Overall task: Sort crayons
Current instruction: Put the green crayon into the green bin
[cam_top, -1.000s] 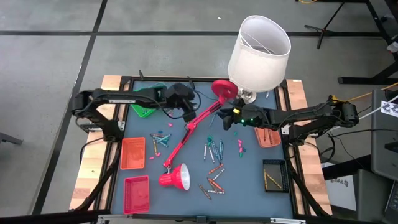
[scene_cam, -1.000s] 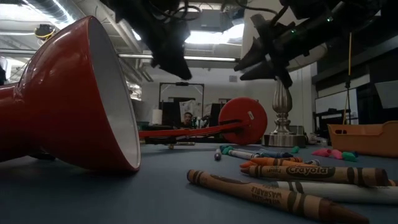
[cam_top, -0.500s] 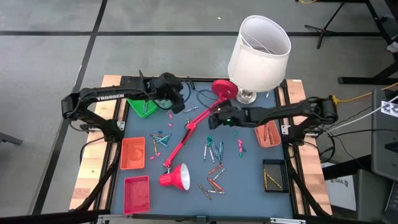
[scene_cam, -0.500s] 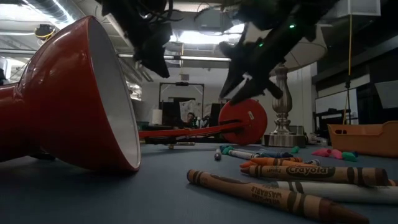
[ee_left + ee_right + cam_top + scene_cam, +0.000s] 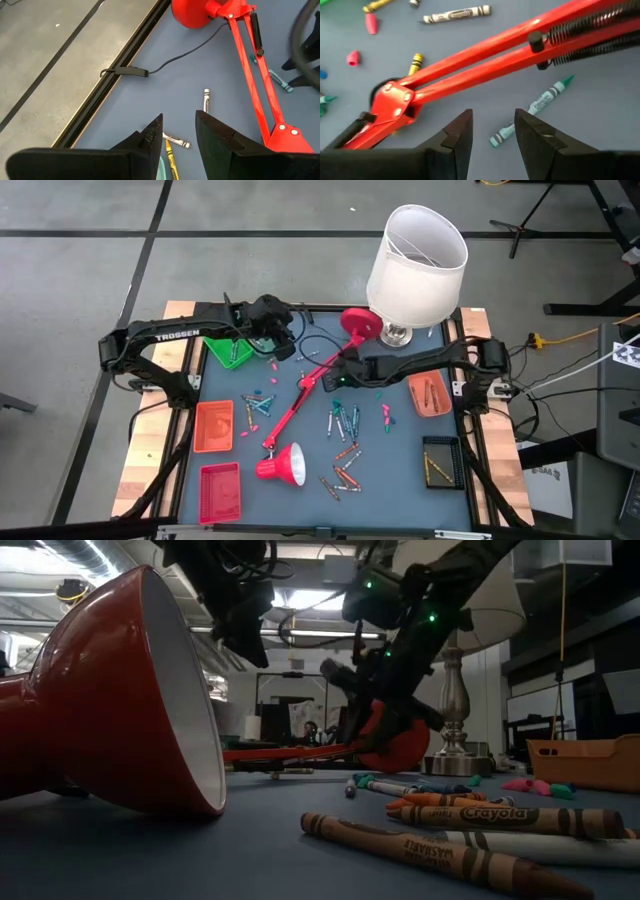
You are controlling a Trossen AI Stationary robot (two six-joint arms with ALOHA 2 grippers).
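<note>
Crayons (image 5: 345,423) lie scattered on the blue mat in the middle of the table; more show in the low view (image 5: 470,815). My right gripper (image 5: 335,379) hangs open low over the mat, beside the red lamp arm (image 5: 520,45). A teal crayon (image 5: 535,107) lies on the mat just ahead of its fingertips (image 5: 493,116), untouched. My left gripper (image 5: 285,348) is open above the far left of the mat. Nothing is between its fingers (image 5: 179,117); a yellow crayon (image 5: 171,156) and a grey one (image 5: 205,97) lie below it.
A red desk lamp lies across the mat, base (image 5: 360,323) far, shade (image 5: 283,466) near. A white-shaded lamp (image 5: 415,265) stands at the back right. Trays: green (image 5: 232,352), orange (image 5: 213,425), red (image 5: 220,490), brown (image 5: 430,395), black (image 5: 440,460). A black cable (image 5: 165,62) runs by the far edge.
My right gripper has gone down and toward the table's left edge, tipping further downward, and now hangs close to the red lamp arm. My left gripper has drawn back toward the far left corner, then kept still. Both stay open. No crayon has moved.
</note>
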